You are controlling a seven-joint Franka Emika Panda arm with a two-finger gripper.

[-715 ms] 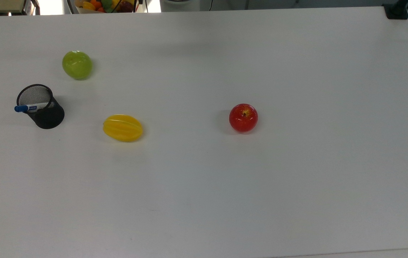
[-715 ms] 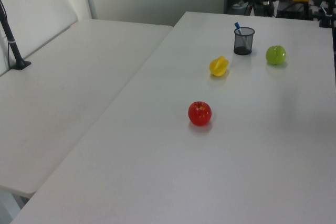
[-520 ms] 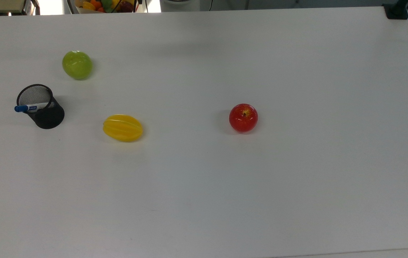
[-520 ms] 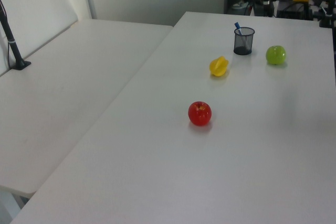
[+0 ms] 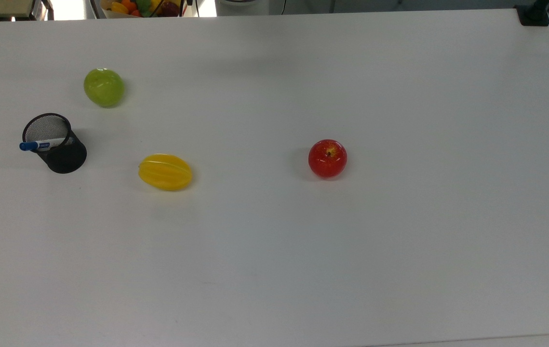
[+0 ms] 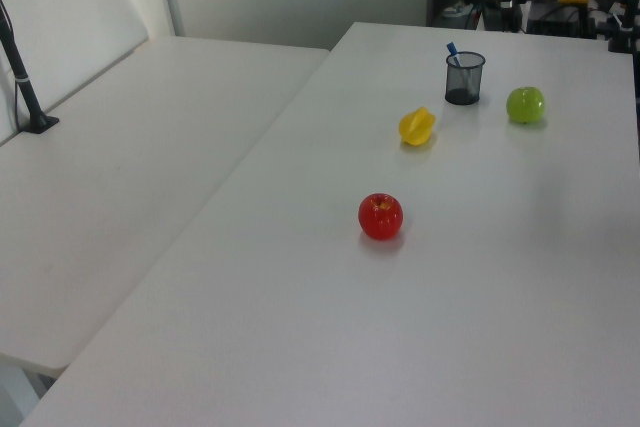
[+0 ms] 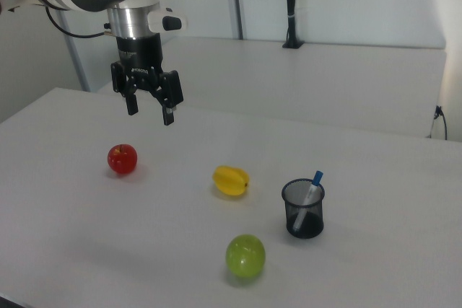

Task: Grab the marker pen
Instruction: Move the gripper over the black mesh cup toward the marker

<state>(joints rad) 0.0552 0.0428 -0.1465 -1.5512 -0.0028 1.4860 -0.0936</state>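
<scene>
The marker pen point(image 5: 42, 144) stands tilted in a black mesh cup point(image 5: 60, 153) at the top view's left, its blue cap sticking out over the rim. In the left view the marker pen point(image 6: 452, 51) rises from the cup point(image 6: 464, 79) at the far end of the table. In the right view the marker pen point(image 7: 312, 188) leans in the cup point(image 7: 304, 210) at the lower right. My gripper point(image 7: 150, 112) hangs open high above the table, up and to the left of the cup, holding nothing.
A red apple point(image 5: 327, 158) sits mid-table, a yellow ribbed fruit point(image 5: 165, 171) lies right of the cup and a green apple point(image 5: 103, 87) lies behind it in the top view. A second white table point(image 6: 120, 147) adjoins on the left view's left.
</scene>
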